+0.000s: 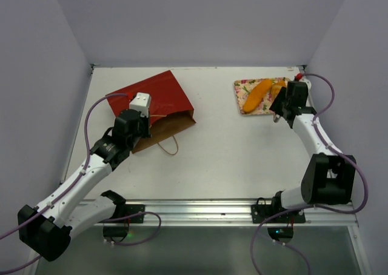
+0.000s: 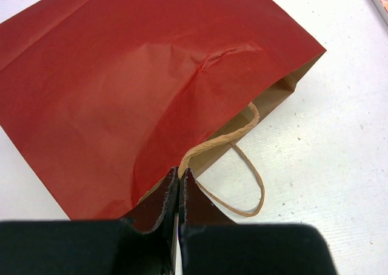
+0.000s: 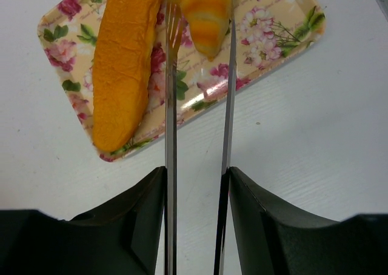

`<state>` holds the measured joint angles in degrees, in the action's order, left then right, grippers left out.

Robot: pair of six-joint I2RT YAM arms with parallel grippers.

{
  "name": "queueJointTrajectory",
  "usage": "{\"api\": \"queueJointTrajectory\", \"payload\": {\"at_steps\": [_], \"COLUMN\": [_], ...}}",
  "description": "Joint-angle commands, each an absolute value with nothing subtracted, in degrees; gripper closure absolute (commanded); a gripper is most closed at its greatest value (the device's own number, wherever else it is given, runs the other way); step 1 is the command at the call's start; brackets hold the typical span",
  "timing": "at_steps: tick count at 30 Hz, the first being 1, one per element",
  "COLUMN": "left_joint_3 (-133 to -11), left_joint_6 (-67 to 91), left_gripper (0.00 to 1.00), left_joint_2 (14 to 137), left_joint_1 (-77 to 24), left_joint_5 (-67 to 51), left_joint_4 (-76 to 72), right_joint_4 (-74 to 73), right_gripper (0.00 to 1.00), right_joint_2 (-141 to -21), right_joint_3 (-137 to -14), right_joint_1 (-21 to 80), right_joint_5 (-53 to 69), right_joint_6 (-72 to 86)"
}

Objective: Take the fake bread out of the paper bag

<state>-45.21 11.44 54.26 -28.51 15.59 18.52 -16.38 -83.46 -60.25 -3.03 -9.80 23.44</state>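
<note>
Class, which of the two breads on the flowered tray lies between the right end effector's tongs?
The short striped roll, not the long plain loaf.

flat red paper bag (image 2: 121, 93): matt creased paper, brown kraft inside | tan loop handles (image 2: 225, 139): twisted paper cord | white bench (image 2: 327, 166): matt, faintly grained | pink-flowered rectangular tray (image 3: 273, 39): smooth, slight sheen | long orange fake bread (image 3: 124, 63): matt, finely pitted | right claw's tongs: thin bare metal

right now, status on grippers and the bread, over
Left gripper shut on a cord handle of the paper bag. Right gripper's tongs straddle striped bread over the tray, grip unclear. Long loaf beside it. Nothing blocking the bag.
</note>
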Motion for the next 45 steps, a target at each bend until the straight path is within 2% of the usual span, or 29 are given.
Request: {"api": "queueJointTrajectory", "payload": {"at_steps": [1,16,22,34,40,45], "left_joint_3": [-46.58,-46.58,-46.67,-46.67,-46.58,-46.58], "left_joint_6": [12.13,12.22,12.22,12.22,12.3,12.22], "left_gripper": [1.0,1.0,1.0,1.0,1.0,1.0], "left_joint_2": [53.26,53.17,53.09,52.56,52.38,52.47], "left_joint_1": [-28.04,-27.6,-27.42,-27.25,-27.16,-27.07], "left_joint_5": [15.21,15.29,15.12,14.85,14.94,14.85], "left_joint_4": [18.19,18.19,18.19,18.11,18.19,18.11], "right_joint_4": [-15.55,-16.17,-20.83,-21.88,-21.8,-21.53], "right_gripper": [0.52,0.53,0.53,0.52,0.53,0.53], "right_joint_2": [-78.05,-58.54,-54.06,-45.89,-44.65,-45.79], "right_joint_3": [-59.51,-46.5,-46.58,-42.19,-40.35,-39.99], "right_joint_1": [-3.16,-0.44,9.9,21.78,28.37,34.88], "right_joint_5": [-7.91,5.0,2.91,5.01,6.33,2.73], "right_joint_6": [22.68,24.26,22.33,21.09,20.48,19.78]}}
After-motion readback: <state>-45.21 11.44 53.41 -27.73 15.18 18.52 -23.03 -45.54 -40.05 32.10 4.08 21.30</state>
